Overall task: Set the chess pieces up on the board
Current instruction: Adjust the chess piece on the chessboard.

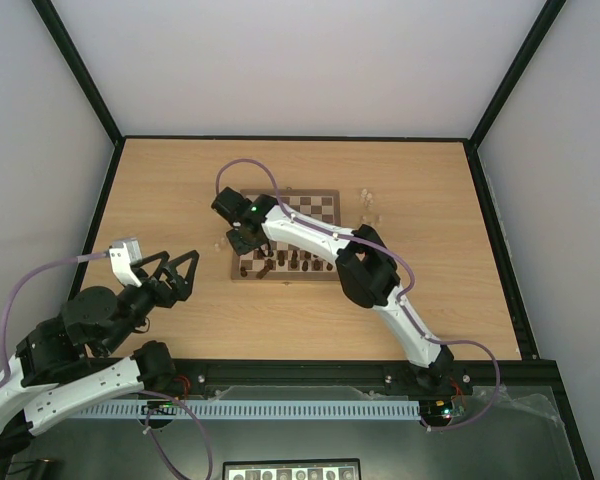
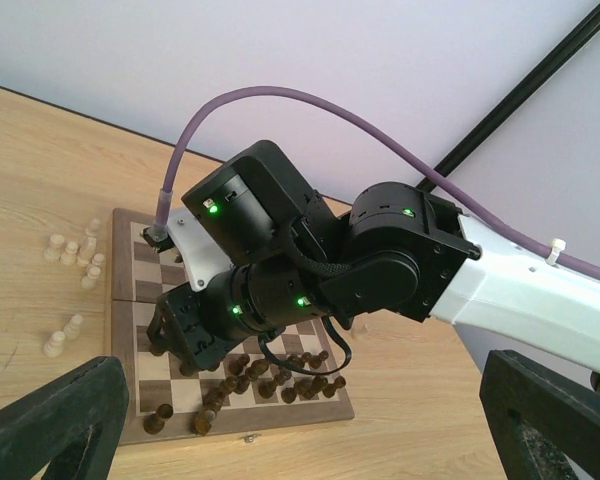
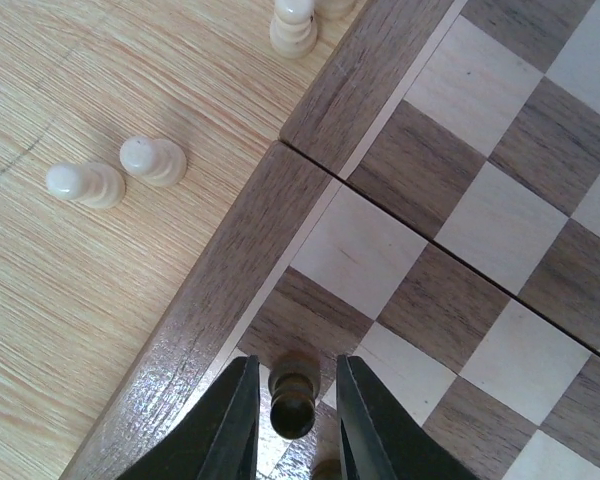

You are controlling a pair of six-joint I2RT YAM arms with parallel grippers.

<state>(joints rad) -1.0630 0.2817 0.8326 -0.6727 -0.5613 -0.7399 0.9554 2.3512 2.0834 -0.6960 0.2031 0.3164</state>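
The board point(image 1: 315, 205) lies mid-table, with dark chess pieces point(image 1: 290, 262) crowded along its near rows, some fallen. My right gripper point(image 1: 242, 240) hangs over the board's left edge. In the right wrist view its jaws point(image 3: 295, 372) stand slightly open around an upright dark pawn point(image 3: 294, 400) on an edge square point(image 3: 310, 320), with a thin gap on each side. Pale pieces point(image 3: 85, 183) lie on the table just outside the border point(image 3: 230, 260). My left gripper point(image 1: 170, 270) is wide open and empty, well left of the board; its fingers point(image 2: 70, 410) frame the scene.
More pale pieces point(image 1: 368, 205) stand on the table right of the board. From the left wrist, the right arm point(image 2: 380, 260) covers much of the board point(image 2: 130, 330), pale pieces point(image 2: 75, 255) beside it. Black frame rails point(image 1: 105, 200) edge the tabletop.
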